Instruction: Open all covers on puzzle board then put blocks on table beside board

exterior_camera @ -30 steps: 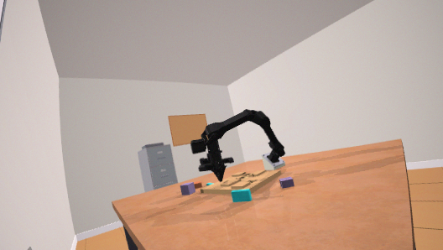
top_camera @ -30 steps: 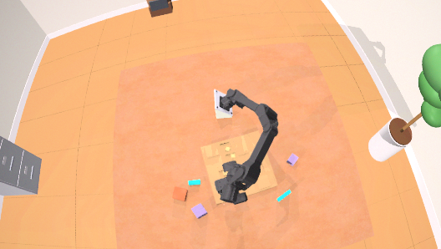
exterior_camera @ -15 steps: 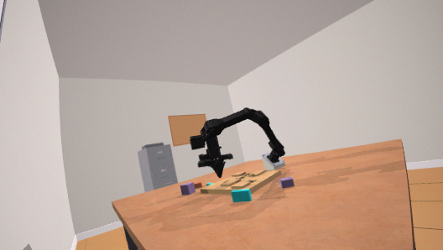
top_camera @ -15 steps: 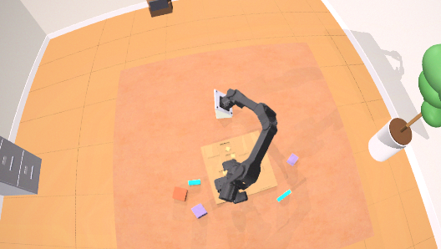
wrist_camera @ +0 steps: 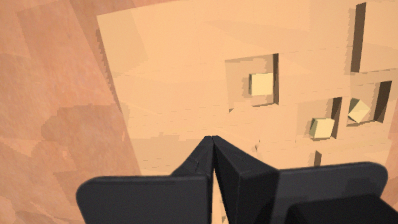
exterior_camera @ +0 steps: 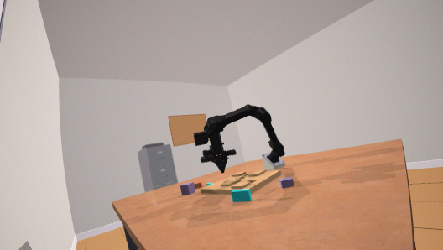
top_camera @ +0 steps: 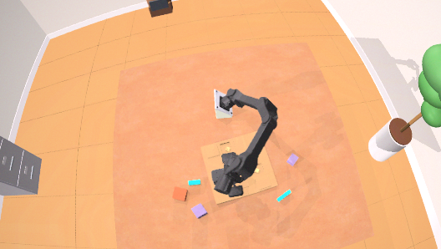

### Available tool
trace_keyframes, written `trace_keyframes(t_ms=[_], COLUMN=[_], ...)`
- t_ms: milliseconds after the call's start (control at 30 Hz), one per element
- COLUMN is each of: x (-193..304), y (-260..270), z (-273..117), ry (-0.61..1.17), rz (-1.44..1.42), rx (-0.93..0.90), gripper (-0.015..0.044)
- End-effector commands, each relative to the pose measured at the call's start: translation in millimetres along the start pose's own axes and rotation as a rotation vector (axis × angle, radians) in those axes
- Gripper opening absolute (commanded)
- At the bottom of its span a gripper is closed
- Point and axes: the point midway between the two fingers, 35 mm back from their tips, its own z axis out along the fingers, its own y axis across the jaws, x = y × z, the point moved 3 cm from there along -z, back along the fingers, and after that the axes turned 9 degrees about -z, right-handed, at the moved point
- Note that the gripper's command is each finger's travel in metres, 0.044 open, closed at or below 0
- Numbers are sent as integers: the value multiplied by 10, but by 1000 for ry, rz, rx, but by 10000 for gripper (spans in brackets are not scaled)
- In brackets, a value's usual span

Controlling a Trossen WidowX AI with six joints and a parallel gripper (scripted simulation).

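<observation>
The tan puzzle board (top_camera: 269, 180) (exterior_camera: 210, 191) (wrist_camera: 165, 65) lies on the table under the arm. In the wrist view three uncovered wells each hold a pale yellow block: one block (wrist_camera: 261, 84) near the middle, a second block (wrist_camera: 322, 128) lower right, and a tilted third block (wrist_camera: 358, 110) at the right. Raised covers, one of them a flat cover (exterior_camera: 241, 184), are the same tan as the board, so their exact positions are hard to tell. My gripper (exterior_camera: 222, 171) (wrist_camera: 211, 142) is shut and empty, above the board. The arm hides part of the board in the top view.
A purple block (top_camera: 292, 159) (exterior_camera: 287, 182) and a cyan bar (top_camera: 284, 195) (exterior_camera: 242, 195) lie on one side of the board. Another purple block (top_camera: 199, 210) (exterior_camera: 187, 189), an orange block (top_camera: 179, 194) and a cyan piece (top_camera: 194, 182) lie on the other side.
</observation>
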Motion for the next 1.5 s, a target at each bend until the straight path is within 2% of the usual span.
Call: trace_keyframes(t_ms=[0,467,900,1033,1200,1467], x=[1,85,277,303,296,286], y=[-195,-945,-1645,-1710,-1702,-1691], z=[-60,-145,-62,-44,35,306], ry=[-8,-13,-6,-5,-5,-1], rz=[69,319,549,574,330,-516], rx=[2,4,7,7,7,8], gripper=[0,0,0,0,0,0])
